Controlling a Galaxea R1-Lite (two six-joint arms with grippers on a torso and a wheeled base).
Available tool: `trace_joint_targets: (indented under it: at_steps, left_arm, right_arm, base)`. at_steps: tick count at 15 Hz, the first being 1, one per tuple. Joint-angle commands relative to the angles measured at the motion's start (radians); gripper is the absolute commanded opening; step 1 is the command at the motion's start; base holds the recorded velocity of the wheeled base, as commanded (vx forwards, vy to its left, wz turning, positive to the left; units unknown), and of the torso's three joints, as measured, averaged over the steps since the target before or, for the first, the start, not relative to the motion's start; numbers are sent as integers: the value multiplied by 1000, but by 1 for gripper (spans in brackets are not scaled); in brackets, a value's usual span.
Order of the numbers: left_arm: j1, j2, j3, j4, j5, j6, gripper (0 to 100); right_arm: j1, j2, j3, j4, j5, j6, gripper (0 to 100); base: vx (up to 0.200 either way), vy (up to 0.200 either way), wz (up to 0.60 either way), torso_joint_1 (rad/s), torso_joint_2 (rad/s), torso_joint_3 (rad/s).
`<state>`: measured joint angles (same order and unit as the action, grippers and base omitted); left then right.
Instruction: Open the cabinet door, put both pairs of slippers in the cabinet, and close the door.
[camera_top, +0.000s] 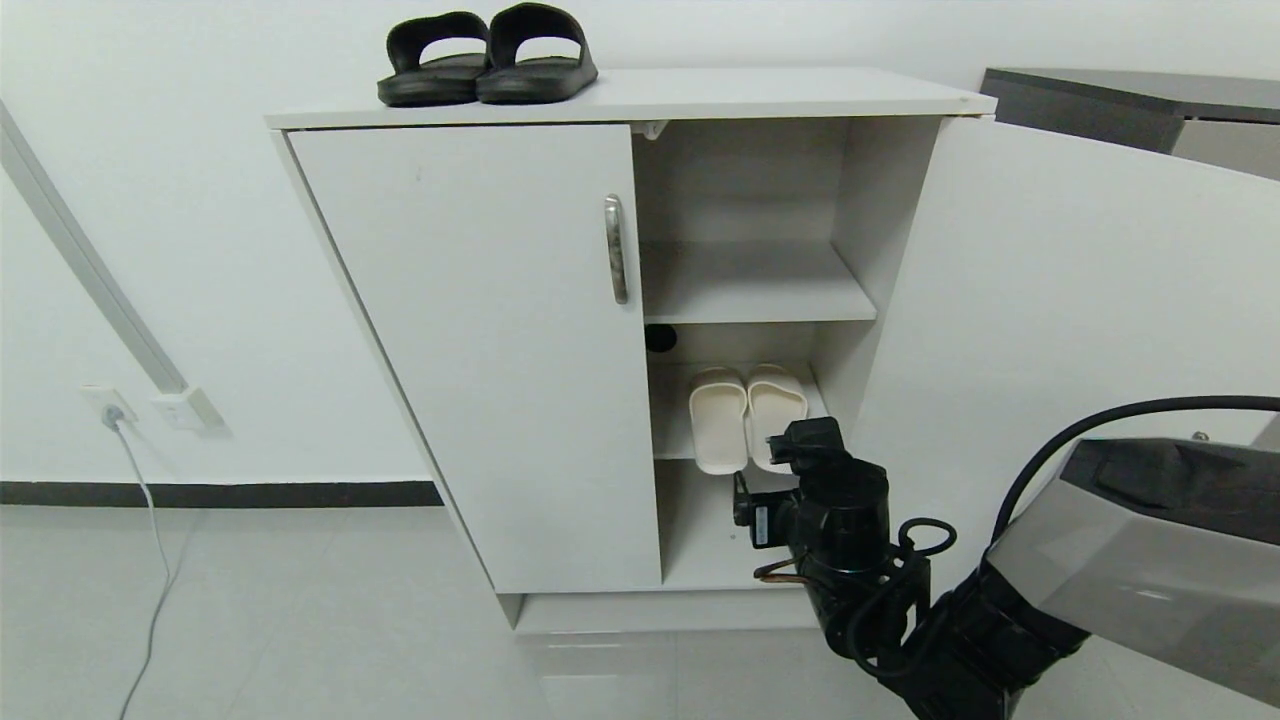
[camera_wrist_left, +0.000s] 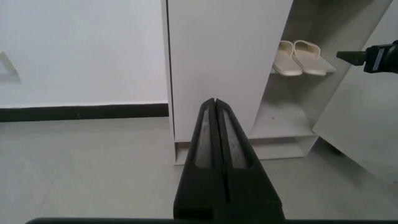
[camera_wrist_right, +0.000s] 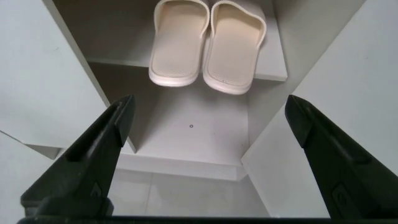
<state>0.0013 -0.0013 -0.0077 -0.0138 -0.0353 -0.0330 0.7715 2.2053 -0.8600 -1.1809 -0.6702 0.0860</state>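
**Right gripper** (camera_top: 806, 443), black, two-fingered. It sits at lower centre-right of the head view, just in front of the open half of the cabinet. The jaws are spread wide with nothing between them. In the right wrist view (camera_wrist_right: 205, 146) the two fingers (camera_wrist_right: 93, 162) frame the bottom compartment, short of the pale slippers and not touching them.

**Left gripper** (camera_wrist_left: 214, 109), black, with long flat fingers. They are pressed together and hold nothing. It hangs low over the pale grey tiled floor (camera_wrist_left: 81, 168), facing the closed door.

**White two-door laminate cabinet** (camera_top: 620, 98), at centre frame.
- Left door (camera_top: 470, 350): shut, with a vertical brushed-metal handle (camera_top: 615, 248) at its inner edge.
- Right door (camera_top: 1050, 300): swung fully open toward the right of the frame.
- Upper shelf (camera_top: 750, 285): bare.

**Pair of cream moulded-foam slippers** (camera_top: 745, 415).
- They lie side by side on the lower shelf inside the open half, touching each other.
- Their near ends slightly overhang the shelf's front edge.
- They are also seen at the upper right of the left wrist view (camera_wrist_left: 301, 57) and at the top of the right wrist view (camera_wrist_right: 205, 43).

**Pair of black rubber slide slippers** (camera_top: 487, 60). They rest side by side on the cabinet top, toward its left end, at the upper centre of the frame.

**White wall** behind, with these fittings:
- a dark skirting strip (camera_top: 220, 493)
- a white socket (camera_top: 108, 404) at the left, with a grey cable (camera_top: 150, 520) trailing to the floor
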Motion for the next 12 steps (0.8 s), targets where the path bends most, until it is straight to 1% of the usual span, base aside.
trace_joint_targets:
  at_steps: [1, 4, 7, 12]
  left_arm:
    - [0, 1, 0, 0, 0, -1, 0]
    - [0, 1, 0, 0, 0, -1, 0]
    - [0, 1, 0, 0, 2, -7, 0]
    - [0, 1, 0, 0, 2, -5, 0]
  right_arm:
    - [0, 8, 1, 0, 0, 0, 100]
    - [0, 10, 1, 0, 0, 0, 100]
    - [0, 16, 1, -11, 0, -3, 100]
    - [2, 17, -1, -20, 0, -8, 100]
  base:
    - [0, 0, 0, 0, 0, 0]
    - [0, 0, 0, 0, 0, 0]
    - [0, 200, 0, -1, 2, 5]
    - [0, 200, 0, 6, 4, 3]
